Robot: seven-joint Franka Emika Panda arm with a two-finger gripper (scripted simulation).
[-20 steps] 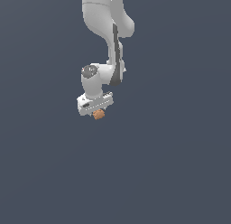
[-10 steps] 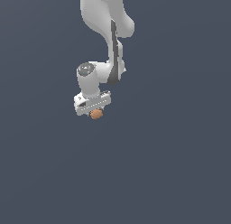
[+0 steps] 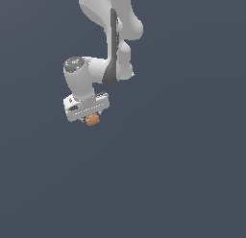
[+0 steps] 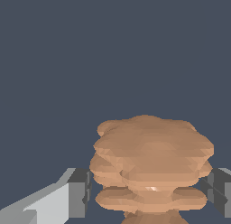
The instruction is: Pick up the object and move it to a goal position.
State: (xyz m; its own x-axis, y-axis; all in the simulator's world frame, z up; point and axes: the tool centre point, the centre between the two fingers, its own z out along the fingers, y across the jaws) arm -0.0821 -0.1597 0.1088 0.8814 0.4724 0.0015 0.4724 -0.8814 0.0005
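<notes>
Between the gripper (image 3: 91, 118) fingers sits the orange-brown object (image 3: 92, 119), clamped.

A bare simulated scene, no real room: a flat, uniform slate-blue backdrop fills both views, with smooth, flatly shaded rendered surfaces.

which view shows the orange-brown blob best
The wrist view. The orange-brown blob fills much of the picture, so its lumpy, layered surface is clear, with a finger of the end effector on each side. In the exterior view the blob is only a tiny orange spot under the end effector.
</notes>
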